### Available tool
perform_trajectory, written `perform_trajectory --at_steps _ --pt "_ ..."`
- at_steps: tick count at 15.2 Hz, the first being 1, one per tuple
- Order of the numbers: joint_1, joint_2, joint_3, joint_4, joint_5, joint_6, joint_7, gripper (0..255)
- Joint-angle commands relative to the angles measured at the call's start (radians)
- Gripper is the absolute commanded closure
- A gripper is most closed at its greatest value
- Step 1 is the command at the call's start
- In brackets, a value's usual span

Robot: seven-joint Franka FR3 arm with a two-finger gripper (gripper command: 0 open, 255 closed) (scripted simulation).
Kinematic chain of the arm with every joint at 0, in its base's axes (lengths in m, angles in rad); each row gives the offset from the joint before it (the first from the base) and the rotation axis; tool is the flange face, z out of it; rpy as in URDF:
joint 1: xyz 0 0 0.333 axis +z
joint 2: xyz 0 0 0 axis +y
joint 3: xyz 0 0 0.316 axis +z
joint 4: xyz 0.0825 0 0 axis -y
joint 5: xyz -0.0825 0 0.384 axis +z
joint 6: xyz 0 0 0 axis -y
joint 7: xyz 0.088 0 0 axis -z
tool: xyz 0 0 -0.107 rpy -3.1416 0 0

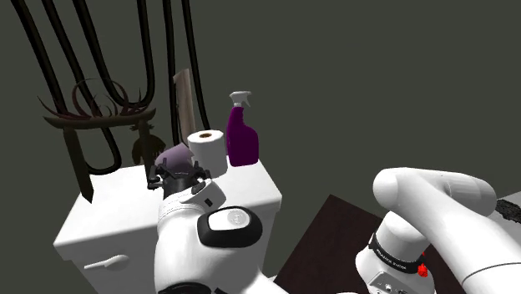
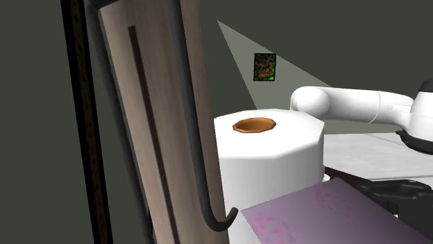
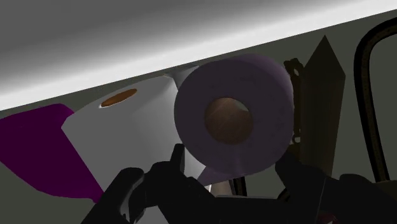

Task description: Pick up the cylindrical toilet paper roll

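A lavender toilet paper roll (image 1: 175, 155) lies on its side on the white toilet tank (image 1: 117, 217). Its brown core faces the wrist camera (image 3: 232, 118). My black gripper (image 3: 229, 162) is at this roll, one fingertip (image 3: 177, 156) close by each side of its lower half, and the jaws stand apart. I see no firm clasp. In the shoulder view the gripper (image 1: 177, 175) sits just in front of the roll. A white toilet paper roll (image 1: 207, 149) stands upright right beside it, brown core up (image 2: 270, 156).
A purple spray bottle (image 1: 241, 134) stands on the tank beside the white roll. A wooden plank (image 2: 153, 118) and black curved stems (image 1: 100, 67) rise behind the tank. Dark floor (image 1: 334, 242) lies to the shoulder view's right.
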Motion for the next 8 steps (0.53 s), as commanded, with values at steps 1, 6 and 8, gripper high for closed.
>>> perform_trajectory --at_steps 1,6,8 --pt "-0.004 -0.001 0.004 0.000 0.001 0.001 0.001 255" --pt "-0.005 -0.002 0.006 0.004 0.002 -0.002 0.003 255" --pt "-0.001 -0.002 0.006 -0.002 0.001 -0.001 0.002 255"
